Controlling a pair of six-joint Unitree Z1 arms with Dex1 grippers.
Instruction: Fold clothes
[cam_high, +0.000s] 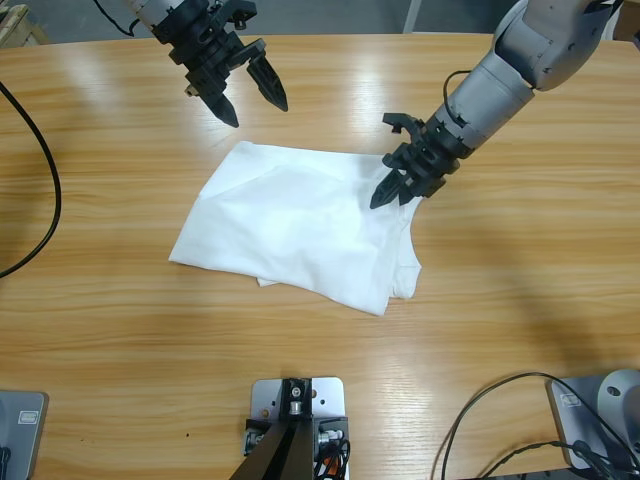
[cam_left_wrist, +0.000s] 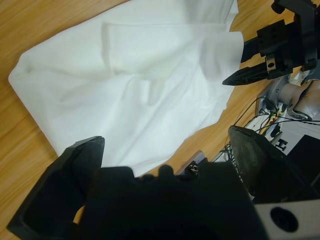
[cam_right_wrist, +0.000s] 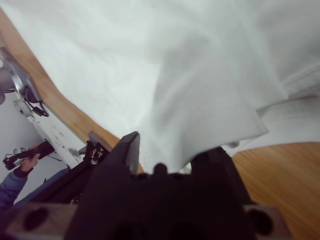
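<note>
The clothes are one white T-shirt (cam_high: 295, 225), lying partly folded in the middle of the wooden table (cam_high: 520, 300). My right gripper (cam_high: 390, 198) comes in from the upper right and is at the shirt's right edge. In the right wrist view the cloth (cam_right_wrist: 200, 75) runs down between the jaws of that gripper (cam_right_wrist: 170, 150), which are shut on it. My left gripper (cam_high: 255, 112) hangs open above the table just beyond the shirt's far edge, holding nothing. The left wrist view looks past this open gripper (cam_left_wrist: 166, 137) onto the shirt (cam_left_wrist: 130, 85) and the right gripper (cam_left_wrist: 245, 75).
A black cable (cam_high: 45, 170) loops over the table's left end, and more cables (cam_high: 480, 420) lie at the front right. A person's hand (cam_right_wrist: 22, 162) with a small device shows in the background of the right wrist view. Bare wood surrounds the shirt.
</note>
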